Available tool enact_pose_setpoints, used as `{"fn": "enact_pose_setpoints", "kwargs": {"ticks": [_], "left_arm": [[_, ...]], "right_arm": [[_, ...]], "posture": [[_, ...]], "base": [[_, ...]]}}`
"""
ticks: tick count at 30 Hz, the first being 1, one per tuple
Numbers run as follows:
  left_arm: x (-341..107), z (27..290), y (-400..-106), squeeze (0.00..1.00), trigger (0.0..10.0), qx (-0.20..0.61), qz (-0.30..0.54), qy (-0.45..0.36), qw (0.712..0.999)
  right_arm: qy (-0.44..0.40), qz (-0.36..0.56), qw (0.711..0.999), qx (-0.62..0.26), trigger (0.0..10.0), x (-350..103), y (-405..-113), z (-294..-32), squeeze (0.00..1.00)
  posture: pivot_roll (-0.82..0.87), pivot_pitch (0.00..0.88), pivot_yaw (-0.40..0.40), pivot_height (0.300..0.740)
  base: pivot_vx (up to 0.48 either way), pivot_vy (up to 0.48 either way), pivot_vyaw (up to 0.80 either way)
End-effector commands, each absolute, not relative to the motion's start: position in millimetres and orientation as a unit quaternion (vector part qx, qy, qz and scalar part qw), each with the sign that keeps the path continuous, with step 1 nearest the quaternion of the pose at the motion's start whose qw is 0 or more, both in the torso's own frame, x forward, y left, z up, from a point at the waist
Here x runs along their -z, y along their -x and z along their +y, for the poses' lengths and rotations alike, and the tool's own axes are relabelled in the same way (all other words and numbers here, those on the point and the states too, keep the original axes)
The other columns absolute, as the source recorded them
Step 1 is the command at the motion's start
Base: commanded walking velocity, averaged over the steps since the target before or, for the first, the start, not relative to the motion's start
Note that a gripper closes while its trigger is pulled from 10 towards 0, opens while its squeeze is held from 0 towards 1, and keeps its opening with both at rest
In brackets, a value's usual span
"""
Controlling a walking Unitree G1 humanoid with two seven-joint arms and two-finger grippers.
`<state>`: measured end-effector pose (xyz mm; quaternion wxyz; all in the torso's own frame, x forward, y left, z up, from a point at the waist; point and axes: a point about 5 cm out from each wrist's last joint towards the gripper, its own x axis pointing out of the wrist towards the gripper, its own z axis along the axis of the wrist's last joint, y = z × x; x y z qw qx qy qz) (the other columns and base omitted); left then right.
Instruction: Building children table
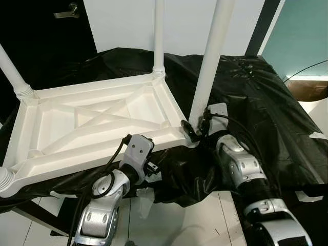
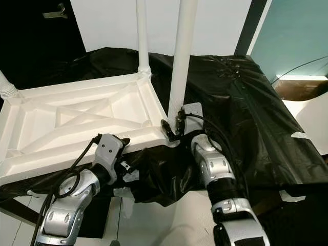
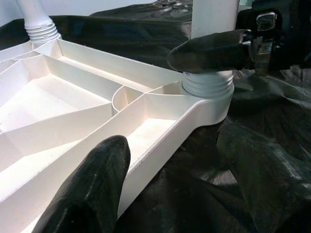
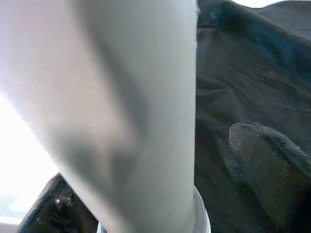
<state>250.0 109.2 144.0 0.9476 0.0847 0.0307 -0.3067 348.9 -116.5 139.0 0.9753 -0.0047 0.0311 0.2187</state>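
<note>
- Four white legs rising from an upturned white tabletop (image 1: pixel 97 128), seen in the left eye view at frame centre-left, lying on a black sheet (image 1: pixel 256 102).
- Near-right leg (image 1: pixel 211 56) tilted slightly, running from the tabletop's lower-right corner up out of the top edge; far leg (image 1: pixel 159 36) upright at top centre; a third leg (image 1: pixel 13 74) at the left edge, a fourth stub (image 1: pixel 4 179) at lower left.
- Right gripper (image 1: pixel 196 130) at the base of the near-right leg, just right of frame centre, black fingers set either side of the leg; silver arm trailing to the lower right.
- Left gripper (image 1: pixel 151 169) low at centre, beside the tabletop's near edge, partly hidden behind its wrist block.
- Dark door with a handle (image 1: pixel 66 11) at upper left; pale wall behind; white floor along the bottom.
- Same scene in the right eye view: tabletop (image 2: pixel 77 123) at left, near-right leg (image 2: pixel 182 56) at centre, right gripper (image 2: pixel 173 128) at its foot.
- In the left wrist view, left fingers (image 3: pixel 92 189) spread wide at lower left and lower right, astride the tabletop's rim, closed on nothing.
- Ribbed collar of the leg (image 3: pixel 208 85) at upper right, seated in the corner; one right-gripper finger (image 3: pixel 209 51) lying against the leg just above it.
- In the right wrist view, blurred leg (image 4: pixel 126 111) large across the left and centre, one finger (image 4: pixel 272 165) at lower right standing off from it, the other at lower left close beside it; firmness of grip cannot be told.
</note>
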Motion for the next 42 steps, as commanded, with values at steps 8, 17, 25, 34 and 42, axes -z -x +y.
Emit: {"fn": "enact_pose_setpoints", "kwargs": {"ticks": [8, 17, 25, 34, 42], "left_arm": [[-147, 110, -254, 0.0, 10.0, 0.288, 0.026, -0.092, 0.953], [-150, 112, -255, 0.0, 10.0, 0.285, 0.02, -0.091, 0.954], [-149, 113, -252, 0.0, 10.0, 0.279, 0.022, -0.088, 0.956], [-148, 111, -251, 0.0, 10.0, 0.281, 0.023, -0.083, 0.956], [-149, 106, -251, 0.0, 10.0, 0.29, 0.016, -0.074, 0.954]], "right_arm": [[0.061, 0.027, 0.93, -0.362, 10.0, -150, -368, -102, 0.0], [0.099, 0.048, 0.9, -0.422, 3.8, -149, -371, -97, 0.0], [0.105, 0.061, 0.892, -0.435, 0.0, -143, -373, -102, 0.0], [0.076, 0.076, 0.914, -0.391, 10.0, -136, -374, -108, 0.0], [0.048, 0.089, 0.945, -0.311, 10.0, -128, -373, -101, 0.0]], "posture": [[0.13, 0.0, -0.047, 0.74], [0.15, 0.0, -0.056, 0.74], [0.15, 0.0, -0.066, 0.74], [0.14, 0.0, -0.067, 0.74], [0.13, 0.0, -0.075, 0.74]], "base": [[0.0, 0.0, 0.0], [0.0, 0.0, 0.0], [0.0, 0.0, 0.0], [0.0, 0.0, 0.0], [0.0, 0.0, 0.0]]}}
